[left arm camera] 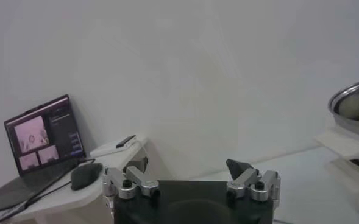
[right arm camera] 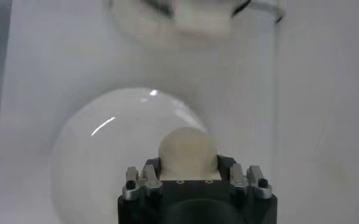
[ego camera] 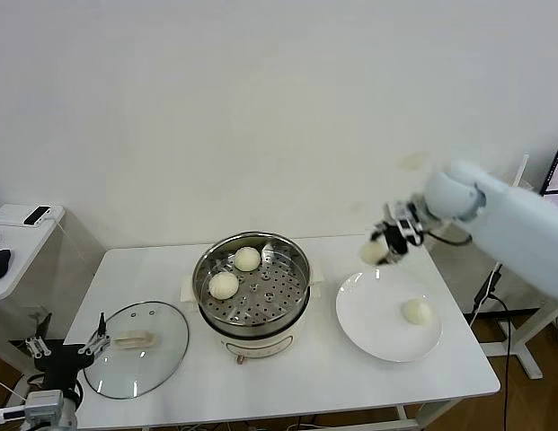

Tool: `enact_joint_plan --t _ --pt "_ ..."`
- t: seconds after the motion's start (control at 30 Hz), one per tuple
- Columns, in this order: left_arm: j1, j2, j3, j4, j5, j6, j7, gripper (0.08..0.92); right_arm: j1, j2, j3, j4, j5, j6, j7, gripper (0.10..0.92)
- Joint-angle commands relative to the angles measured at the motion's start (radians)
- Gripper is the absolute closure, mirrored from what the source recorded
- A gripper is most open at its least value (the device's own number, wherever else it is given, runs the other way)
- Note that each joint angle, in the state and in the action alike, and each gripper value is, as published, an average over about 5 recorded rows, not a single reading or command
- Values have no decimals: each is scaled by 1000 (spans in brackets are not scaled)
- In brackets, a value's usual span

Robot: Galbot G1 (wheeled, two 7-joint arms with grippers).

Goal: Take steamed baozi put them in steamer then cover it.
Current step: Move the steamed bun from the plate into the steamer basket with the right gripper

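Observation:
The steel steamer (ego camera: 296,269) stands mid-table with two baozi (ego camera: 247,259) (ego camera: 224,285) on its perforated tray. A third baozi (ego camera: 416,311) lies on the white plate (ego camera: 368,332). My right gripper (ego camera: 380,250) hangs above the plate's far left rim, shut on a fourth baozi (right arm camera: 187,152) that fills the gap between its fingers. The glass cover (ego camera: 166,355) with its cream handle lies flat on the table, left of the steamer. My left gripper (ego camera: 97,340) is parked high above the table's front left corner, open and empty, beside the cover's edge.
A small white side table (ego camera: 18,235) with a phone and a mouse stands to the left. A laptop (left arm camera: 42,135) shows in the left wrist view. The steamer's rim (left arm camera: 350,109) appears at that view's edge.

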Motion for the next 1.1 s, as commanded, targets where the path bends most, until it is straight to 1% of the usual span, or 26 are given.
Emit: enact_joint_plan --t 0.03,0.17,0.33,0.57,0.97,1.1 --pt "4 -3 -18 2 -2 0 -1 177 243 292 -133 -8 147 -5 42 440" --pt "9 -4 -25 2 -1 0 -1 177 222 381 -154 -12 152 18 49 440" --pt "10 -3 -38 0 -2 0 -1 177 188 448 -208 -12 143 99 58 440" --pt "9 -12 -50 5 -4 0 -2 177 117 527 -286 -16 50 206 112 440" --pt "3 -12 -64 11 -11 0 -2 177 46 562 -345 -28 -126 370 131 448" --pt "3 -12 -66 16 -15 0 -2 177 40 563 -346 -22 -161 407 135 448"
